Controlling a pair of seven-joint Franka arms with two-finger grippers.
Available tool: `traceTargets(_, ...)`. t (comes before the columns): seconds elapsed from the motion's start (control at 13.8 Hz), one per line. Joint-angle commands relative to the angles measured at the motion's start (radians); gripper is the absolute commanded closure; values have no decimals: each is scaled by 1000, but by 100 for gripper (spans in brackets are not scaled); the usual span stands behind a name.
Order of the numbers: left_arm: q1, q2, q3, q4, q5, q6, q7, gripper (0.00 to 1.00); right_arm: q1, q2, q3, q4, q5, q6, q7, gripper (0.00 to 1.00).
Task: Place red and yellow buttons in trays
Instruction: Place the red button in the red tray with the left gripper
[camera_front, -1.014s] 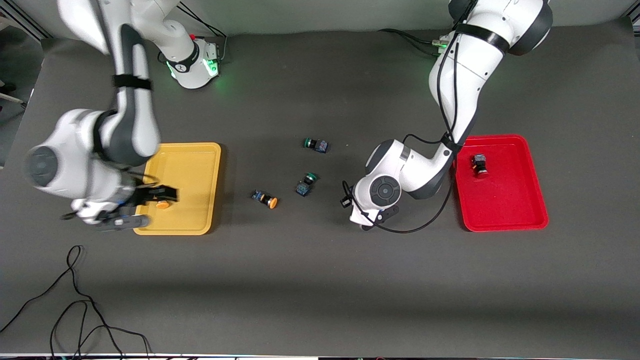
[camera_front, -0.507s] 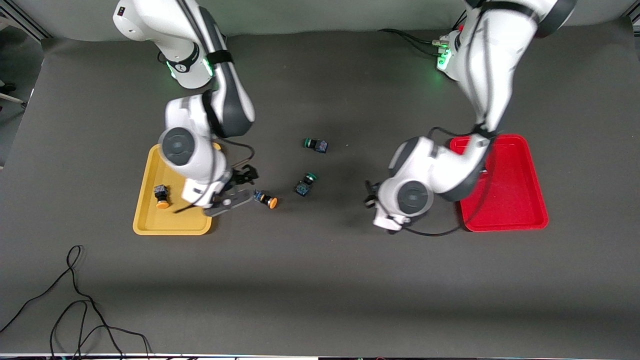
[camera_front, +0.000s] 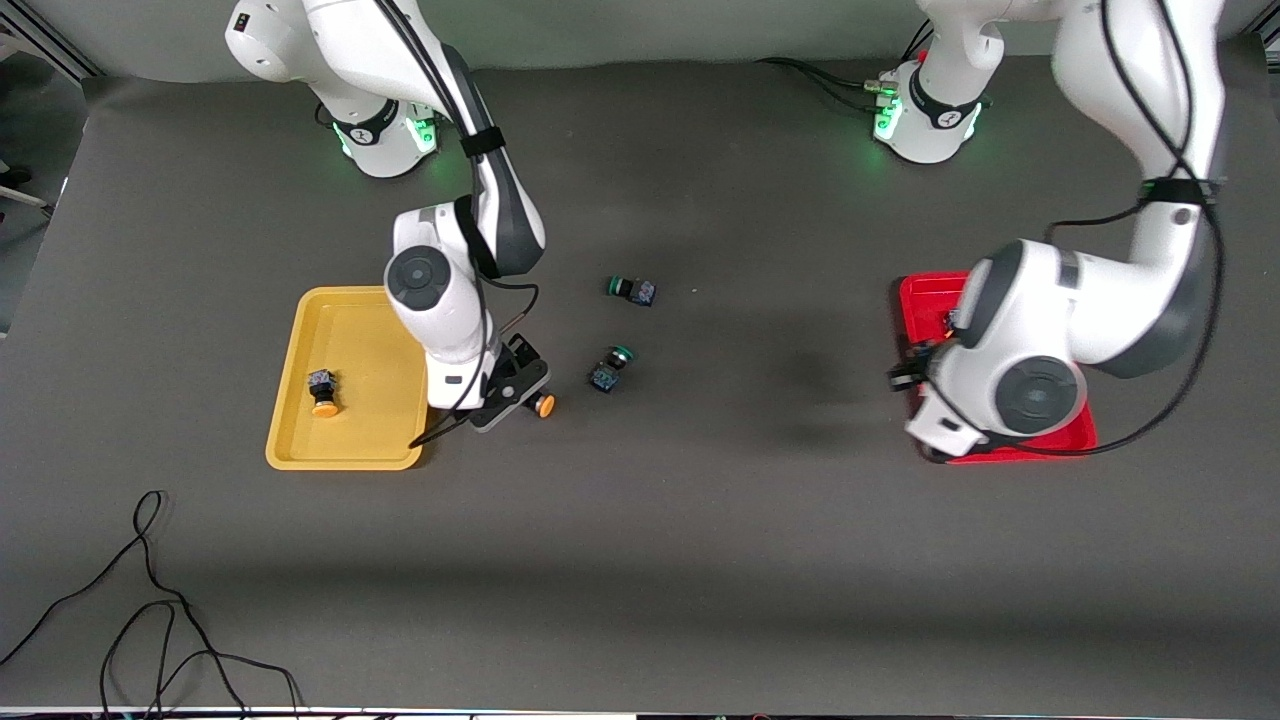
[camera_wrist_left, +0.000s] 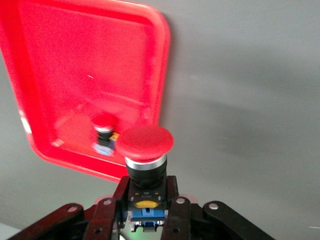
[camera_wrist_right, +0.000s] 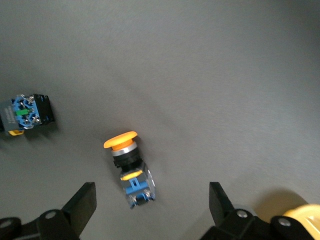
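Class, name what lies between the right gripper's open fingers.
In the right wrist view, a yellow button lies on the bare table between the right gripper's fingers.

Bare table (camera_front: 700, 520) surrounds 2 green buttons (camera_front: 610, 368) mid-table.

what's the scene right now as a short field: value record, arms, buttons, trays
left gripper: shut on red button, over the red tray
red tray contents: second red button
right gripper: open, over the loose yellow button on the table beside the yellow tray
yellow tray contents: one yellow button
green buttons: two, on the table between the trays
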Motion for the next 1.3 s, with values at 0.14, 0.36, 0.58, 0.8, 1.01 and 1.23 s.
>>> traceTargets(0.14,197,-60,-6,-270,123,293,274,100,-10,79,53,-29,8,146,-32,0)
traceTargets(0.36,300,-28,-6,-367,170,482,341,100,-15,98,63,-30,26,160,-30,0)
traceTargets(0.58,307,-22,-6,-424,171,542,325,100,-15,115,69,-28,134,157,-67,8)
traceTargets(0.8,311,-14,-6,-421,171,542,325,2,-24,115,69,-23,144,142,-76,68)
traceTargets(1.01,305,-81,-11,-386,171,492,335,0,-42,92,67,6,152,53,-70,83)
traceTargets(1.23,302,-201,-20,-373,160,426,343,0,-45,41,40,47,161,-71,-23,90)
